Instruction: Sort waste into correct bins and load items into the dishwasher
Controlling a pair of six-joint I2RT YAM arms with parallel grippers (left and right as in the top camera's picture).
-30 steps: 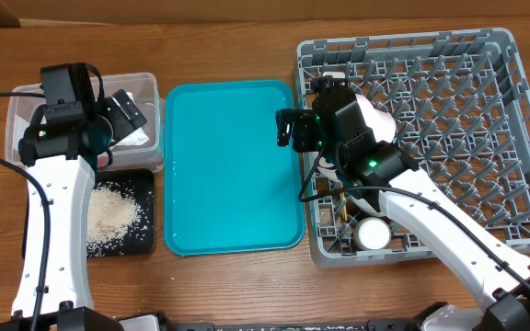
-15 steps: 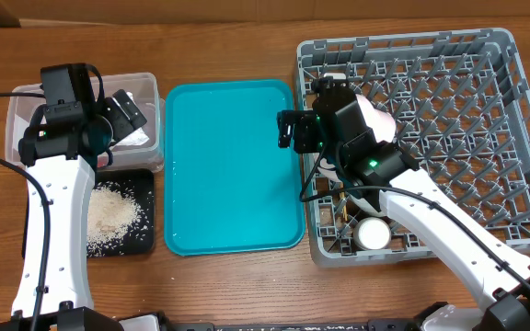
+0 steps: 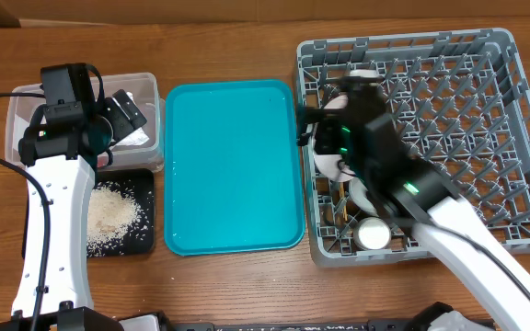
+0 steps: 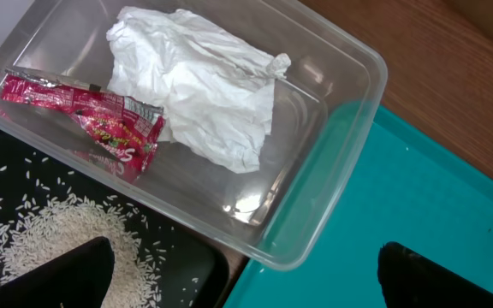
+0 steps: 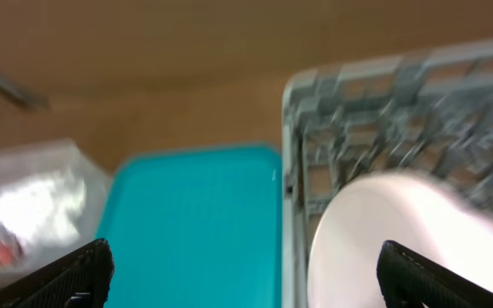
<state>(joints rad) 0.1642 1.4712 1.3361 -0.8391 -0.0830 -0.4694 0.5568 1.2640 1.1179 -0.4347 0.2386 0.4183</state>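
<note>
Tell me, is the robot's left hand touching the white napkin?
Apart. The left wrist view shows the napkin lying in the clear tub, with the left gripper open and well short of it.

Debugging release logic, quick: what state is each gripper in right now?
Left gripper: open, holding nothing, above the clear tub.
Right gripper: open, nothing gripped; blurred view, at the dish rack edge.

Robot lab setup, wooden table (image 3: 237, 276), dish rack (image 3: 486, 110)
</note>
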